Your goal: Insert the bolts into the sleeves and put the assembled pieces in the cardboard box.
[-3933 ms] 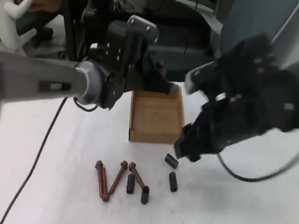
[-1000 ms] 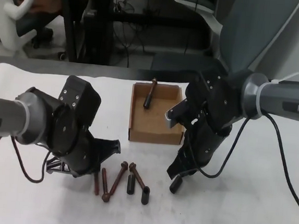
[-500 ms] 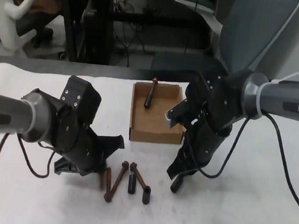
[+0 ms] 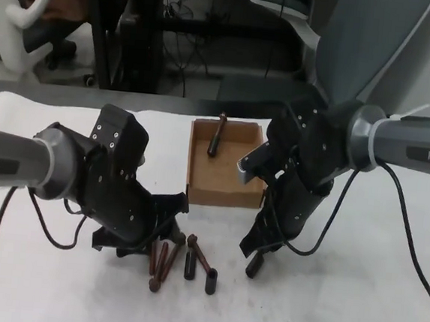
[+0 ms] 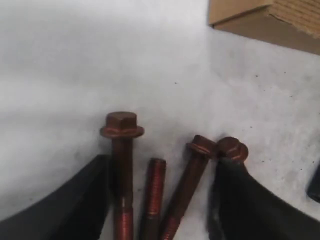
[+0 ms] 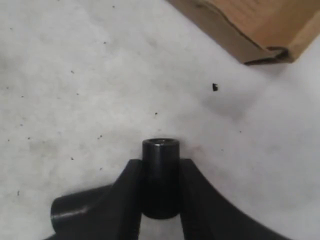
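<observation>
Several rusty bolts (image 5: pixel 122 150) lie side by side on the white bench, between the fingers of my open left gripper (image 5: pixel 160 210). From above, that gripper (image 4: pixel 155 242) sits low over the bolts (image 4: pixel 162 260). My right gripper (image 6: pixel 161 172) is shut on a black sleeve (image 6: pixel 160 155) resting on the bench in front of the box's right corner (image 4: pixel 253 264). Two more sleeves (image 4: pixel 189 265) (image 4: pixel 210 280) lie between the arms. The cardboard box (image 4: pixel 223 196) holds one assembled piece (image 4: pixel 216 135) leaning on its back wall.
Another black cylinder (image 6: pixel 70 215) lies beside my right fingers. A box corner (image 5: pixel 270 20) is near the bolts, and another corner (image 6: pixel 250 30) is near the held sleeve. Cables trail off both arms over the white bench (image 4: pixel 353 309). Chairs and stands lie beyond its far edge.
Both arms came down from near the box. Over the last second the left gripper slid right over the bolts, pushing them closer together. The right gripper has stayed on the sleeve.
</observation>
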`<state>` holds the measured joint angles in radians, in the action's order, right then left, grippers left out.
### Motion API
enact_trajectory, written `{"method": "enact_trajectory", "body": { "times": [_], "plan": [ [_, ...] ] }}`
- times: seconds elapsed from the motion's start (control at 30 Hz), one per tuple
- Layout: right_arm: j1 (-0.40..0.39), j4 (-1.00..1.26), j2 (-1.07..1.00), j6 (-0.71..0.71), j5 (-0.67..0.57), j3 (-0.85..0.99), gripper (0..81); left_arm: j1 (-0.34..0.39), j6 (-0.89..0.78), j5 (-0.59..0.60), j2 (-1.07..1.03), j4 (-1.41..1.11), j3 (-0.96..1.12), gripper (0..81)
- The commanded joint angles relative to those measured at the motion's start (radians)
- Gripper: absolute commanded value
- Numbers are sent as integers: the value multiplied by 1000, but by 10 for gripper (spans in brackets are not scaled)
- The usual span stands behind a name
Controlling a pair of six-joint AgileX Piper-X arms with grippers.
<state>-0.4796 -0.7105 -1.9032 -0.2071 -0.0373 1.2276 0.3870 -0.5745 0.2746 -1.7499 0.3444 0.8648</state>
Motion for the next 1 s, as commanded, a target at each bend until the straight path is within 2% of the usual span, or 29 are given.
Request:
{"method": "enact_trajectory", "body": {
  "times": [0.0, 0.1, 0.13, 0.33, 0.5, 0.67, 0.83, 0.9, 0.97],
  "plan": [
    [3, 7, 17, -11, -14, -2, 6, 3, 9, -109, -38, 160, -32, 336],
    [3, 2, 17, -11, -14, -2, 6, -6, 23, -128, -38, 158, -32, 80],
    [3, 0, 17, -11, -14, -2, 6, -9, 23, -128, -38, 154, -32, 17],
    [3, -4, 17, -11, -14, -2, 6, -28, 63, -134, -33, 130, -32, 17],
    [3, 5, 20, -11, -19, -2, 6, -17, 111, -131, 63, -17, -32, 17],
    [3, 83, 73, -3, -151, -22, 6, -15, 184, -142, 265, -234, -46, 17],
    [3, 246, 235, -11, -172, -157, 6, -15, 295, -119, 449, -551, -137, 17],
    [3, 342, 314, -11, -201, -254, 6, -13, 314, -55, 495, -703, -199, 17],
    [1, 496, 410, 7, -280, -370, 6, -6, 303, 13, 517, -885, -257, 17]
  ]
}}
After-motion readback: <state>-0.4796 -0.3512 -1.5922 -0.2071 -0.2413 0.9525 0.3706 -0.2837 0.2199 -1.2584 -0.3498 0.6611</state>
